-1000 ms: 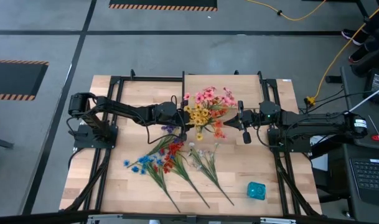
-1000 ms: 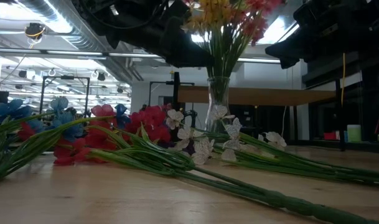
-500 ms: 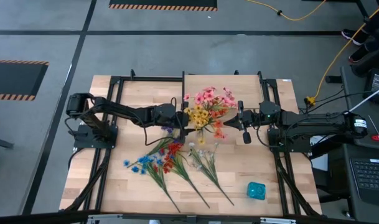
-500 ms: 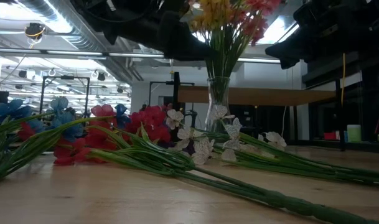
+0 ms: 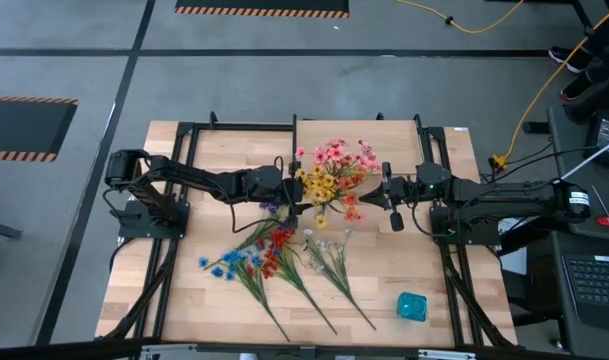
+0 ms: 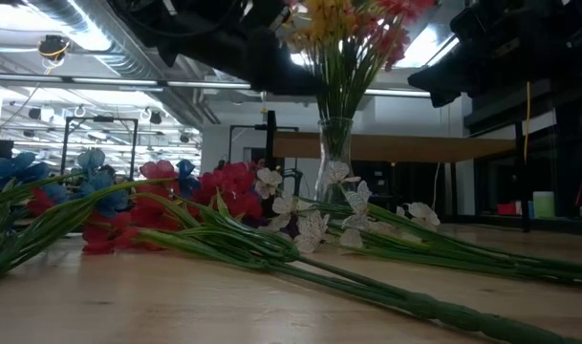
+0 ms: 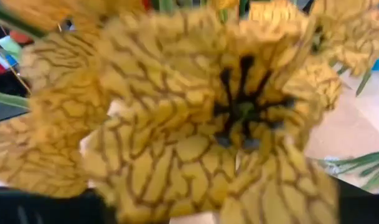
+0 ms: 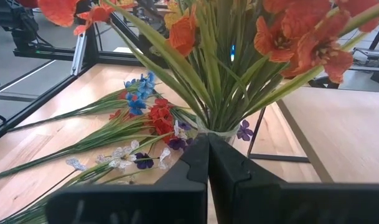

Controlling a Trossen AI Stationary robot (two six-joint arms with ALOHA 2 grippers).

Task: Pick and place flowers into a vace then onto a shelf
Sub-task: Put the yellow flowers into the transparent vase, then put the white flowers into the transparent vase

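A clear glass vase (image 6: 334, 153) stands mid-table, full of flowers (image 5: 332, 175) with pink, yellow and orange blooms. More flowers (image 5: 269, 260) with red, blue and white blooms lie flat on the table nearer its near edge. My left gripper (image 5: 292, 192) hovers at bloom height on the vase's left and is open. Its fingers (image 7: 46, 208) show far apart in the wrist view, with yellow blooms (image 7: 195, 118) filling the space ahead. My right gripper (image 5: 386, 190) is shut and points level at the vase (image 8: 221, 132) from the right, a short way off. The shelf (image 6: 415, 146) shows behind the vase. My left gripper has a yellow bloom (image 7: 177, 174) right over and between its spread fingers, coming at the bunch level from the table's left. I cannot tell whether a finger touches the bloom.
A small teal object (image 5: 412, 306) sits near the table's near right corner. Black frame rails (image 5: 169, 270) run along both sides of the table. The loose stems (image 6: 367, 287) stretch across the near middle of the tabletop.
In the low view, the lower end of my left gripper is still by the green stems above the vase. The hand itself stays beside the yellow blooms. The bunch in the vase stands as before.
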